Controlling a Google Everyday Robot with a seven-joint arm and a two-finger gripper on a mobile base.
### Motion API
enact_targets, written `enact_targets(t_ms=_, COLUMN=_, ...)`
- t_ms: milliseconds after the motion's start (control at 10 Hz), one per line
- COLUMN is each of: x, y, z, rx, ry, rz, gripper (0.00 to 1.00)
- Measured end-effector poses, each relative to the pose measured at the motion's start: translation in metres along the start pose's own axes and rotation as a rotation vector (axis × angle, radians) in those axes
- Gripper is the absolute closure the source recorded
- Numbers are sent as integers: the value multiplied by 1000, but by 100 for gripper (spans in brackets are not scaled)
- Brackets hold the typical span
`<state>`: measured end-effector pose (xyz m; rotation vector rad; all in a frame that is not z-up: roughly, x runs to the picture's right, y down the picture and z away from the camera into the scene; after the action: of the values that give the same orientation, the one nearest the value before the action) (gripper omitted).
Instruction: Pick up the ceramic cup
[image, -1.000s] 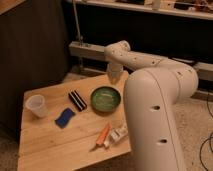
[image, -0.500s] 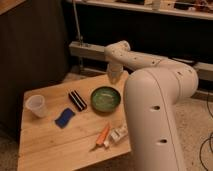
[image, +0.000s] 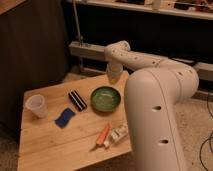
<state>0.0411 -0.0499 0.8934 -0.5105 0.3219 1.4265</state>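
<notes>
1. Arm (image: 155, 115): big white body fills the right side, and its upper link reaches left over the table's far right corner.
2. Table (image: 50, 150): bare wood top, with everything below sitting on it.
3. Bowl (image: 105, 98): green, wide and shallow, near the far edge, right of centre.
4. Gripper (image: 114, 75): hangs over the far edge just behind the bowl, well apart from the cup. Can't tell if it's released or clenched.
5. Cup (image: 37, 105): whitish, no handle, upright by the left edge, nothing touching it.
6. Black block (image: 77, 100): striped, just left of the bowl.
7. Blue pad (image: 65, 118): mid-table, between the cup and the block, toward the near side.
8. White tube (image: 117, 134): by the right edge, near side.
9. Orange pen (image: 103, 136): just beside the tube, on its left.
</notes>
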Motion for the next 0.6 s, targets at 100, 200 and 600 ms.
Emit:
enact_targets(t_ms=100, x=5, y=13, z=-8, rx=-41, ry=-5, rz=-41, gripper=99)
enact_targets(t_ms=200, x=12, y=30, z=-15, rx=-76, ry=-8, rz=-80, gripper=99)
enact_targets(t_ms=600, x=47, y=144, z=-48, rx=-191, ry=-28, rz=-269, gripper=99)
